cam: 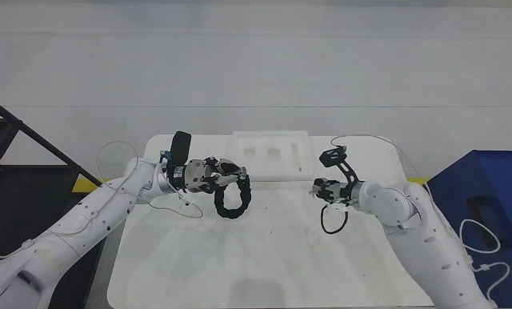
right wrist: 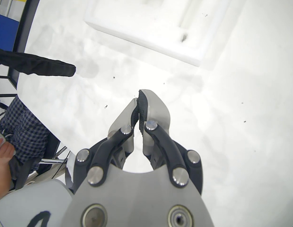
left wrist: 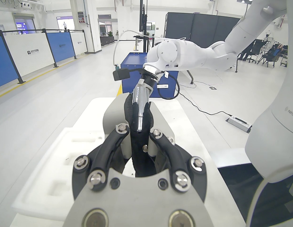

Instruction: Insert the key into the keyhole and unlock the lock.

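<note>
My left gripper (cam: 222, 181) is shut on the lock (cam: 234, 200), a black fabric-covered cable loop that hangs from it above the table's left-middle. In the left wrist view the lock's chrome cylinder (left wrist: 140, 109) stands up between the fingers (left wrist: 160, 119), pointing toward the other arm. My right gripper (cam: 317, 189) hovers to the right of the lock, a short gap away, aimed at it. In the right wrist view its fingertips (right wrist: 146, 100) are pressed together above the table. I cannot make out a key between them. Part of the black cable (right wrist: 42, 66) juts in from the side.
A white foam tray (cam: 272, 153) with several recesses lies at the back of the white table (cam: 240, 265), behind both grippers. A blue cabinet (cam: 472, 189) stands off the table's right side, and a dark frame (cam: 32, 145) off its left.
</note>
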Robot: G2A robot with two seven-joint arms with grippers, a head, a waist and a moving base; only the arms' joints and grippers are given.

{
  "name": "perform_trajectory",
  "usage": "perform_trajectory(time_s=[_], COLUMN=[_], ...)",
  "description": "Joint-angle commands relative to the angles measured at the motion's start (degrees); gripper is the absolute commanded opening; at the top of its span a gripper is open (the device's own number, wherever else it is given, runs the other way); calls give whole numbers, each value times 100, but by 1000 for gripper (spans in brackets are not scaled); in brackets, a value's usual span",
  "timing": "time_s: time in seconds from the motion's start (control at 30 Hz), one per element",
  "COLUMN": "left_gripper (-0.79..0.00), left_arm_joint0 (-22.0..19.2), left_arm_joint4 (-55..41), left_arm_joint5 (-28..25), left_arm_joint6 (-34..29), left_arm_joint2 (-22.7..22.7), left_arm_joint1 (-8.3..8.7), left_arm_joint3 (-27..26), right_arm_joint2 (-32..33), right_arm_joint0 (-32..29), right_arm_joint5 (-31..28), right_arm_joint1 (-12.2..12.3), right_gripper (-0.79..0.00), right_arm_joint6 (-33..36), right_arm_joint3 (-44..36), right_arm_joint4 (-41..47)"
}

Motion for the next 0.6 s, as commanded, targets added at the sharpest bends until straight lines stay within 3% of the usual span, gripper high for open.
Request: perform_trajectory(time_s=[0.0,0.27,0.57], left_gripper=[-785,-785,-785], left_arm_joint0=[0,0,0], left_arm_joint4=[0,0,0], left_arm_joint5=[0,0,0], left_arm_joint6=[0,0,0], left_arm_joint2=[0,0,0], left_arm_joint1=[0,0,0], left_arm_joint3=[0,0,0], right_arm_joint2=[-144,-622,-1021], right_arm_joint0=[409,1428,2064], right_arm_joint5=[-24,-78,245], right_arm_joint1=[-48,-246,-465], right_gripper=[-785,-785,-785], right_arm_joint6=[87,56,-128], right_arm_joint3=[442,1534,2380], right_arm_joint4=[117,539,968])
